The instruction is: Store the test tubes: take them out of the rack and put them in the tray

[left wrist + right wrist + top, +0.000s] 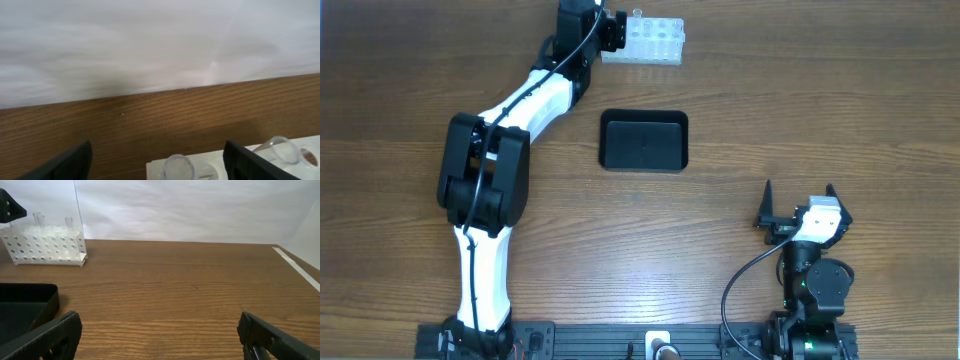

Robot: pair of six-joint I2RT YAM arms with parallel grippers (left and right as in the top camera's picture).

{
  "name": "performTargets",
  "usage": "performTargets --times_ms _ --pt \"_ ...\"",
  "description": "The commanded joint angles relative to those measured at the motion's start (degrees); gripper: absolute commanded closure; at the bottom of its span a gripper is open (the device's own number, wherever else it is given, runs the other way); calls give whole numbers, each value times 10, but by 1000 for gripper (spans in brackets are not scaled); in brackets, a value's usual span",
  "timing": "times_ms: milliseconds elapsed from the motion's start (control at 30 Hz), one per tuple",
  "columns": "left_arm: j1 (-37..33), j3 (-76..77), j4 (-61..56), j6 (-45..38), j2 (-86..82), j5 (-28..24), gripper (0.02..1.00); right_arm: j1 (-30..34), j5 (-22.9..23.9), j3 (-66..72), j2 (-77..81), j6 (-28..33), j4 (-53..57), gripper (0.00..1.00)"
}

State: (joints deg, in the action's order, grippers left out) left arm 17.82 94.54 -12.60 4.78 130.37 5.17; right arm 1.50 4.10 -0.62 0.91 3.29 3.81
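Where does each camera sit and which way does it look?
Top view: above the table, looking straight down; both arms show.
Left wrist view: on the left arm, over the rack, facing the wall; left gripper shows.
Right wrist view: on the right arm, facing across the table; right gripper shows.
Top and right wrist views share rack and tray.

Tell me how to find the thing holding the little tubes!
Start at the wooden table and find the black tray in its middle. Just beyond it, at the table's far edge, sits the rack: a white block full of round holes, with clear tubes poking up, unlike the dark, empty tray.
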Motion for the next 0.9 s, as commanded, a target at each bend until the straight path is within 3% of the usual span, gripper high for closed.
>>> performTargets --times_ms 33,167,367,900 --pt "1 23 0 5 21 10 226 1 8 3 -6 2 1 7" --pt "2 24 -3 7 24 10 281 1 8 3 -6 2 1 9" --pt "6 26 -5 7 27 10 443 1 9 3 -6 2 1 9" --pt "14 26 -22 6 37 10 575 1 8 3 -6 2 1 12"
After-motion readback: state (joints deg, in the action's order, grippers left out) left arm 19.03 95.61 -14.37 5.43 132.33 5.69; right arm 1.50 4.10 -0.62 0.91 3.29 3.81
